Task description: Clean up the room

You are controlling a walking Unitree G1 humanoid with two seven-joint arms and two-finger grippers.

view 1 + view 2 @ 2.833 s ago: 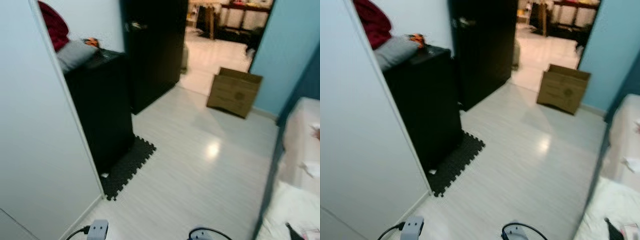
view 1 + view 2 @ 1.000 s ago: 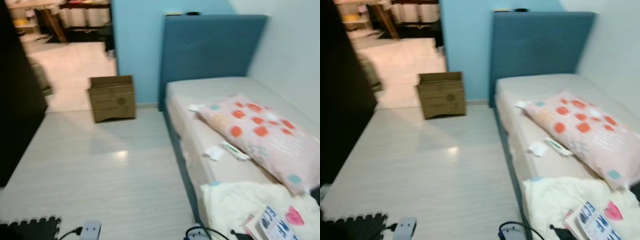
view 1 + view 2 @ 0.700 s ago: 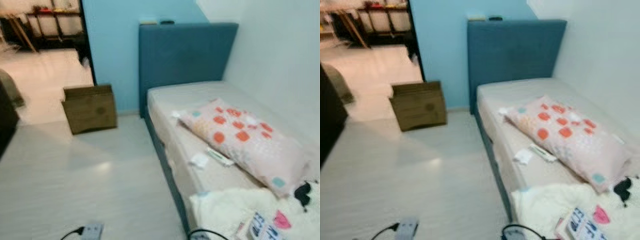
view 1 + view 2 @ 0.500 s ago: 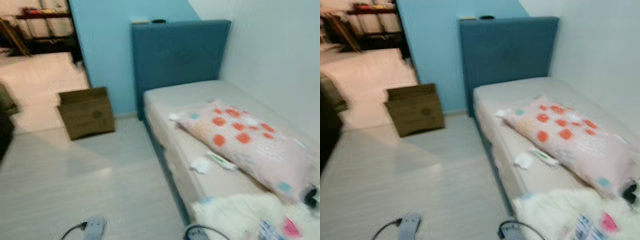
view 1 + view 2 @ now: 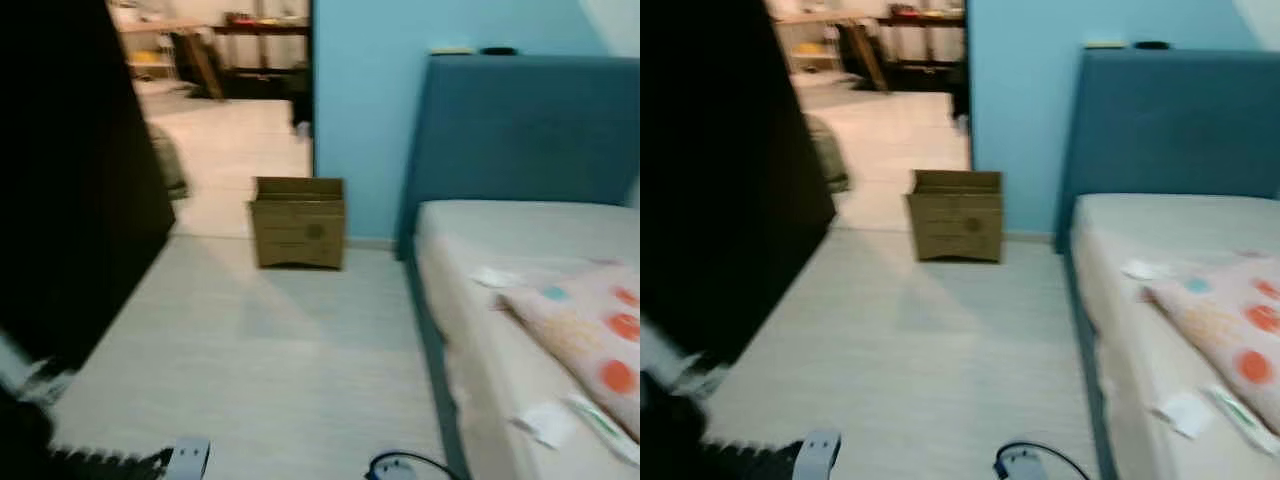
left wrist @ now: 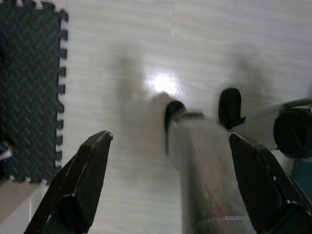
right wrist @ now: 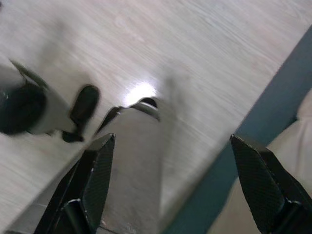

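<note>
A tan cardboard box (image 5: 298, 222) stands open on the pale floor by the blue wall. To its right is a bed (image 5: 470, 250) with a blue headboard (image 5: 520, 130). On the bed lie a pink pillow (image 5: 590, 340) with orange dots, two white paper scraps (image 5: 545, 423) (image 5: 493, 277) and a thin white-green strip (image 5: 600, 420). My left gripper (image 6: 169, 138) hangs open over the floor beside my leg. My right gripper (image 7: 173, 140) also hangs open and empty, near the blue bed frame (image 7: 263, 146).
A tall black door (image 5: 70, 180) fills the left side. A dark foam mat (image 6: 27, 92) lies near it. Behind the box an open doorway (image 5: 230, 110) leads to a bright room with furniture. Bare floor runs between door and bed.
The camera has swung left: the bed now sits at the right edge, the blanket and booklet have left the picture, and more of the black door is in view. Nothing was picked up.
</note>
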